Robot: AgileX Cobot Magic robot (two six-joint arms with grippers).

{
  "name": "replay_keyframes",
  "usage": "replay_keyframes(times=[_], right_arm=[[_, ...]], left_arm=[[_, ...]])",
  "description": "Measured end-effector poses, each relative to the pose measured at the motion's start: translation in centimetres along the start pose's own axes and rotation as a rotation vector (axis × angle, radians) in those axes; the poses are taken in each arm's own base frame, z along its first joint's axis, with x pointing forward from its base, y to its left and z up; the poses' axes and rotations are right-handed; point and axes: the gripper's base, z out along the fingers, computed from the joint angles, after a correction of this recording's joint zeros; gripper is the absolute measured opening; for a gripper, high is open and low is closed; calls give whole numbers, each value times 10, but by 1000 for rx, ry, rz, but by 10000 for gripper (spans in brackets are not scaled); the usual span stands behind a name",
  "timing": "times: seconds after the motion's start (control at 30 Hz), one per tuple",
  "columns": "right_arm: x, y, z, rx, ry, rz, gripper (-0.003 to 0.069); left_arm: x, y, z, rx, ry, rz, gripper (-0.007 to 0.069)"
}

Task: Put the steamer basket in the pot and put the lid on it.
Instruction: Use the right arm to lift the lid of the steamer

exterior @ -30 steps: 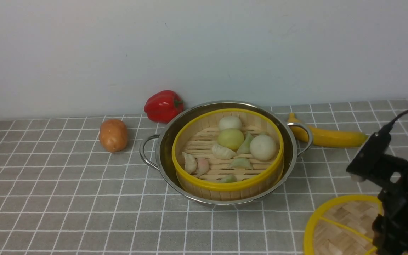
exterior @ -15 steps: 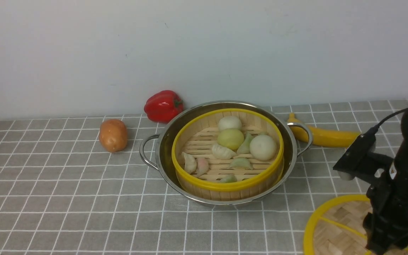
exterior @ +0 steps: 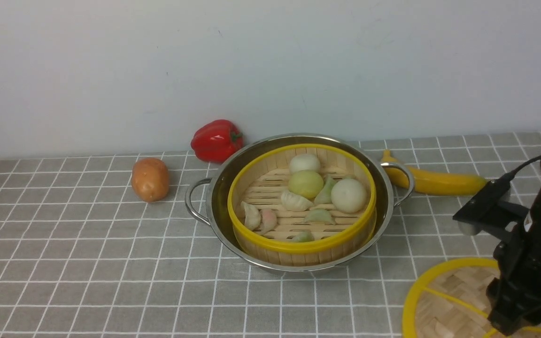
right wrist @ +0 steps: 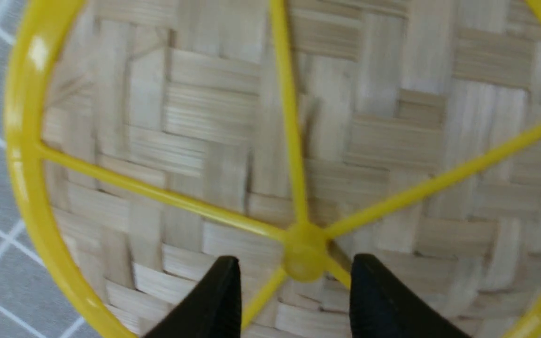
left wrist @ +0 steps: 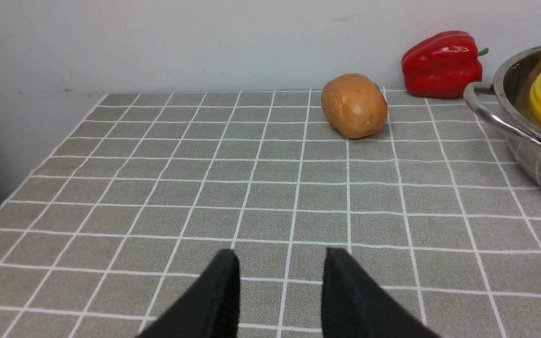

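Two grippers, both released. Your right gripper hangs over lid at desk's front right corner, fingers either side of centre knob, not clamped on it. Your left gripper is spread above bare cloth toward desk's front left, grasping nothing. Steamer basket sits inside pot mid-desk, dumplings and buns on its floor. Potato and pepper left of pot, toward back edge; banana just beyond pot's right handle.
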Motion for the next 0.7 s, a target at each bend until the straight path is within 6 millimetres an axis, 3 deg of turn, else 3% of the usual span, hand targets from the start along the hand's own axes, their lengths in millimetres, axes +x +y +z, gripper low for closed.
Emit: replay_keyframes(times=[0.33, 0.57, 0.7], right_arm=[[-6, -2, 17, -23, 33, -10, 330], [-6, -2, 18, -22, 32, -12, 325], [-6, -2, 18, -19, 39, -16, 250]], left_arm=[[0, 0, 0, 0, 0, 0, 243], [0, 0, 0, 0, 0, 0, 243], [0, 0, 0, 0, 0, 0, 243]])
